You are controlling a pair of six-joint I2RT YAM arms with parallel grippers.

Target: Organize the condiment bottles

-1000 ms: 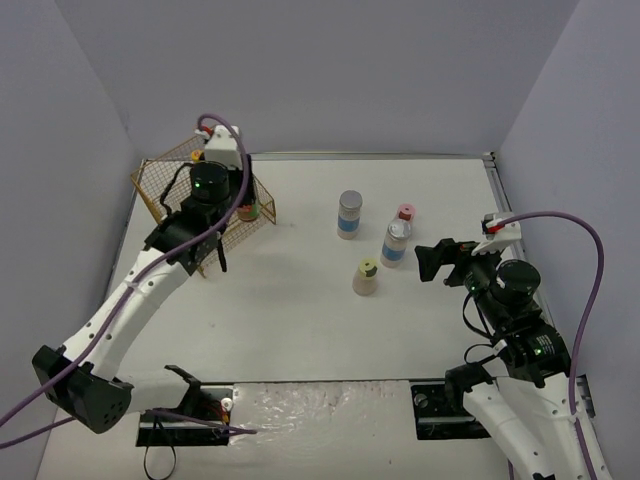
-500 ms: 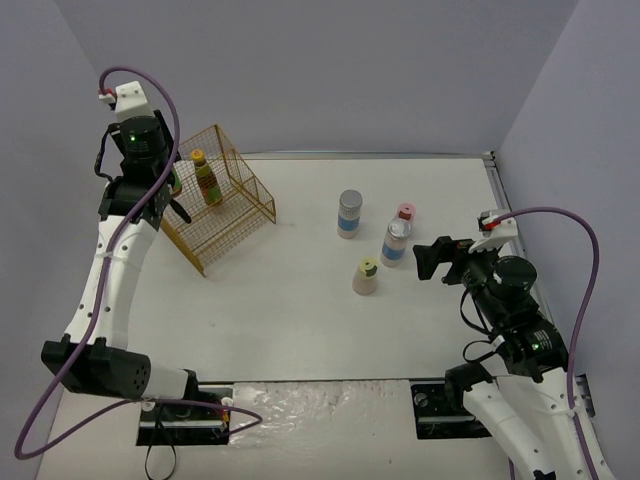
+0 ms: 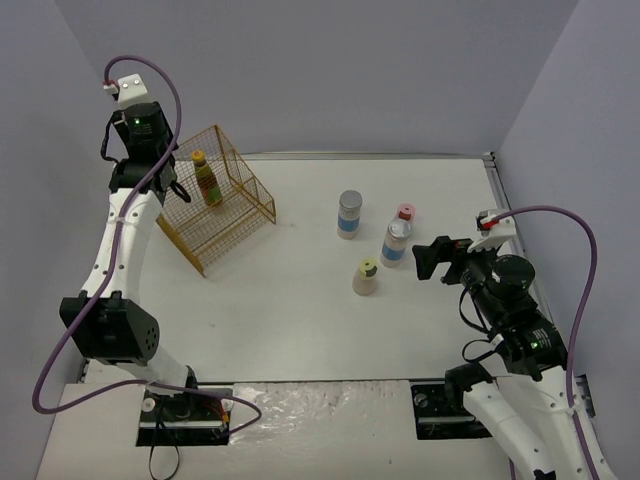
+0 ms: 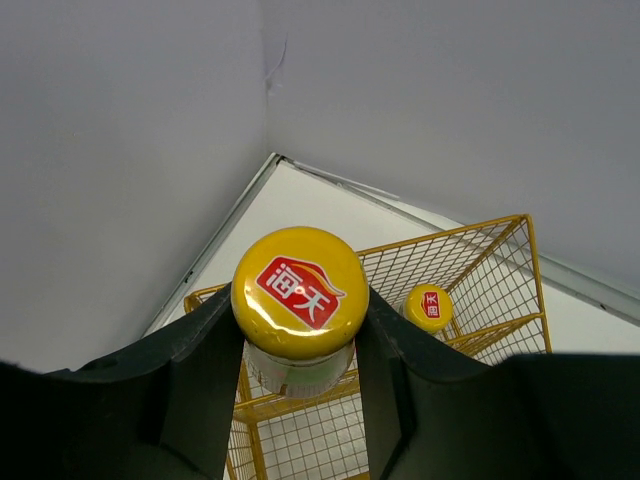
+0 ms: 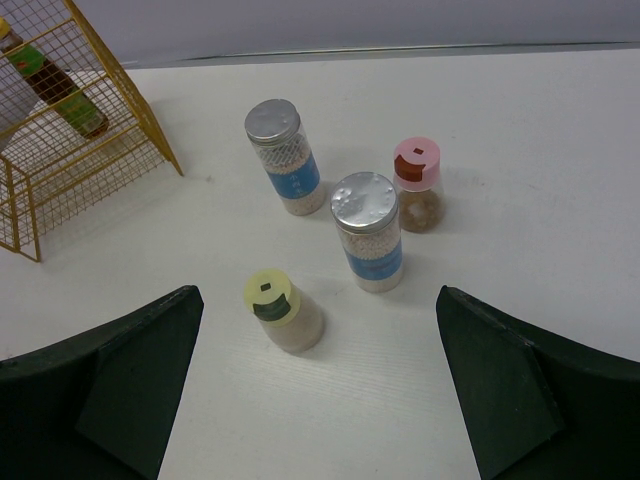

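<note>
nearest the arms, the right jaws gape empty, well right of the wire basket (image 3: 228,232), facing the green-capped bottle (image 5: 283,310), the nearer silver-lidded bottle (image 5: 368,232), the farther silver-lidded bottle (image 5: 285,158) and the pink-capped bottle (image 5: 418,185), all upright on the tabletop (image 3: 300,300) to the basket's right. farther back, the left jaws are clenched on a yellow-capped dark bottle (image 4: 300,295), raised by the basket's left edge, while its twin (image 3: 207,178) sits inside the basket. i'd lower it straight down within the rim, clear of the twin, and let go only once its base rests on the mesh.
</note>
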